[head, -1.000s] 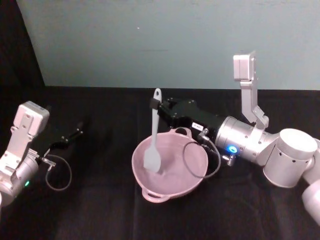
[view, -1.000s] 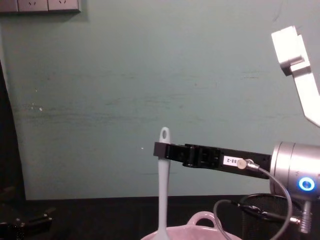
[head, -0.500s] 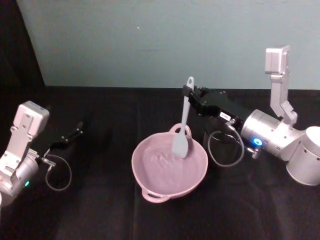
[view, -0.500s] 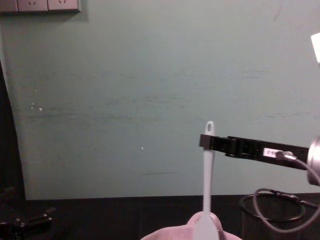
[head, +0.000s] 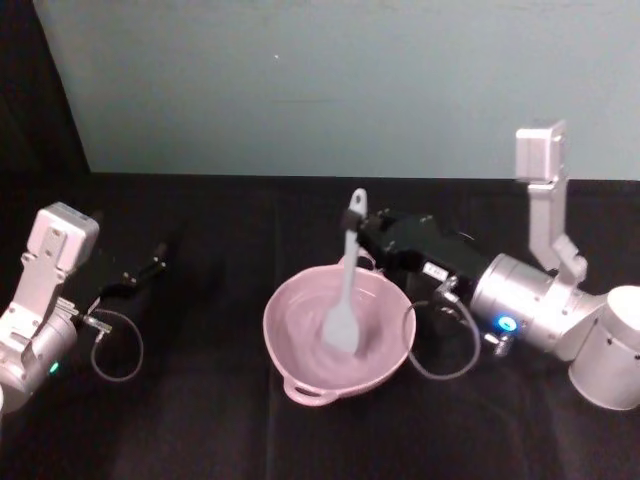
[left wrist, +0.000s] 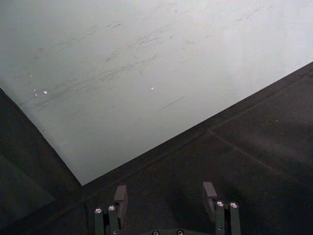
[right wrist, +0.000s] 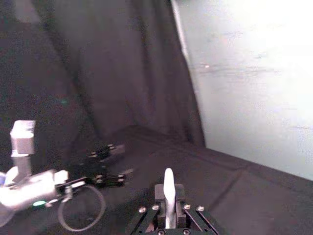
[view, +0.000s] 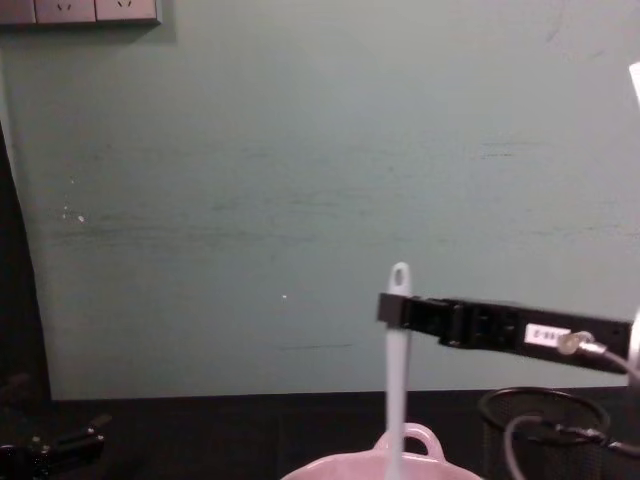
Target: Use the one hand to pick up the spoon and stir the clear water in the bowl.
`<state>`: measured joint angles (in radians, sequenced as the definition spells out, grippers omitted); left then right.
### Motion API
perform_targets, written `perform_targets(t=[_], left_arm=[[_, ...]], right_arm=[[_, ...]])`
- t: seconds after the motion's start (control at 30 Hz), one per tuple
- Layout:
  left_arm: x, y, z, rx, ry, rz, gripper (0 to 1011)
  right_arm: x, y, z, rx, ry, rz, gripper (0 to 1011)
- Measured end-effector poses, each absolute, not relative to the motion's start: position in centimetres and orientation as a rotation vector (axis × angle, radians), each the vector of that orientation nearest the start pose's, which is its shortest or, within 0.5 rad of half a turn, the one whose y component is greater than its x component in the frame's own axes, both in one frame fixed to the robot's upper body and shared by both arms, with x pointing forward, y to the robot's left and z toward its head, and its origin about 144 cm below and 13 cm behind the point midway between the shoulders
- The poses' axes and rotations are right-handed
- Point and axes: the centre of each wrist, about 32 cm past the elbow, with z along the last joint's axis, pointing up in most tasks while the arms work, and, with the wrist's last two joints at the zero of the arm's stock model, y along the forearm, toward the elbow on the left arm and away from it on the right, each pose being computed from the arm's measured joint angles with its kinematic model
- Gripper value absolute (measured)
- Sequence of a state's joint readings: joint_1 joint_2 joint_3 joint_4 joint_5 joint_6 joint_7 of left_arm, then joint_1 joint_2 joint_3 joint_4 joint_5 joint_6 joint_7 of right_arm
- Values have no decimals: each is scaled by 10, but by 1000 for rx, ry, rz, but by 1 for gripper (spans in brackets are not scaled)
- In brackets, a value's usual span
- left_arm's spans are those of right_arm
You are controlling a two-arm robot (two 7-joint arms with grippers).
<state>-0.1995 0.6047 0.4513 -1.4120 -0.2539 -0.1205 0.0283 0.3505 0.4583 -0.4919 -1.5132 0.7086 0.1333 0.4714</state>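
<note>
Horizontally, right tool [head: 358, 222] holds spoon [head: 346, 285] upright in bowl [head: 276, 332].

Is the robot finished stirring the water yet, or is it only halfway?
Done: the spoon is picked up; the right gripper has its fingers shut on the handle near the top. In hand: the blade is down in the pink bowl, where the water looks rippled, so it is at the stirring part. Left: maybe more stirring. The left gripper sits open, off to the left.
</note>
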Motion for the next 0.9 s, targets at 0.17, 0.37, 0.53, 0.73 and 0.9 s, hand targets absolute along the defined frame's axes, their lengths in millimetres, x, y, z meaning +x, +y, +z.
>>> perform_targets(t=[0.17,0.37,0.53,0.73,0.9], left_arm=[[489,310,1140,304,-285,1248,1005],[489,310,1140,304,-285,1248,1005],[489,310,1140,304,-285,1248,1005],[489,310,1140,304,-285,1248,1005],[489,310,1140,304,-285,1248,1005]], right_arm=[[518,-212,1207,71,170,-624,113],[526,-196,1208,84,171,-592,113],[539,-191,1205,85,174,-603,114],[551,-198,1204,75,166,-647,113],[553,-213,1207,63,146,-704,113]])
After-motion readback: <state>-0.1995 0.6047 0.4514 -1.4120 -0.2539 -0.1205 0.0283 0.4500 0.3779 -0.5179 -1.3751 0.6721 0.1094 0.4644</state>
